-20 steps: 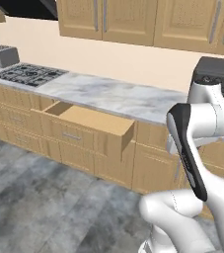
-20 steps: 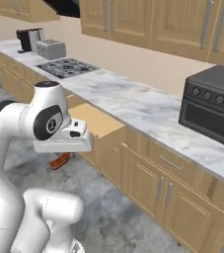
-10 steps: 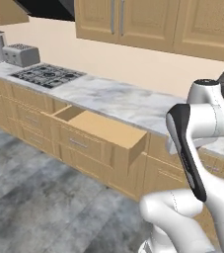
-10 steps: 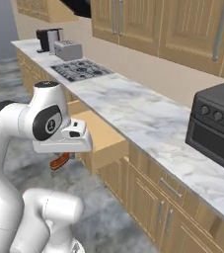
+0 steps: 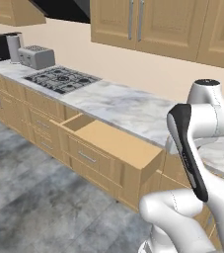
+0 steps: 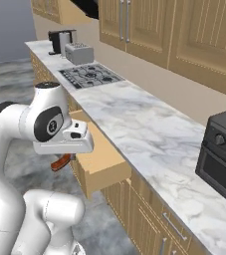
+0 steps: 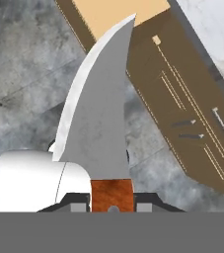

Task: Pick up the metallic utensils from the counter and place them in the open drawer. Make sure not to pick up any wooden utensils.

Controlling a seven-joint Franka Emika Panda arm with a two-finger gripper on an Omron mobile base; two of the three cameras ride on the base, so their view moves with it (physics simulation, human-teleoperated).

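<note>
My gripper (image 7: 112,201) is shut on a knife with a silver blade (image 7: 96,116) and a reddish-brown handle (image 7: 112,192). The blade tip points at the near corner of the open drawer (image 7: 118,12), high above the grey floor. From the right base view the knife handle (image 6: 60,162) sticks out below the hand, left of the light-wood open drawer (image 6: 100,160). The left base view has the open drawer (image 5: 108,143) pulled out under the marble top, left of my arm. The counter with the sink and the wooden utensils are out of view.
A marble top (image 6: 149,129) with a stove (image 5: 61,79), toaster (image 5: 37,57) and coffee machine (image 5: 5,44) runs along the wall. A black oven (image 6: 224,154) stands on it at the right. Closed drawer fronts (image 7: 192,108) sit beside the open one. Grey floor (image 5: 29,197) lies in front.
The whole scene has shifted in both base views as the base drove; the drawer now looks larger and nearer. The gripper stays shut on the knife.
</note>
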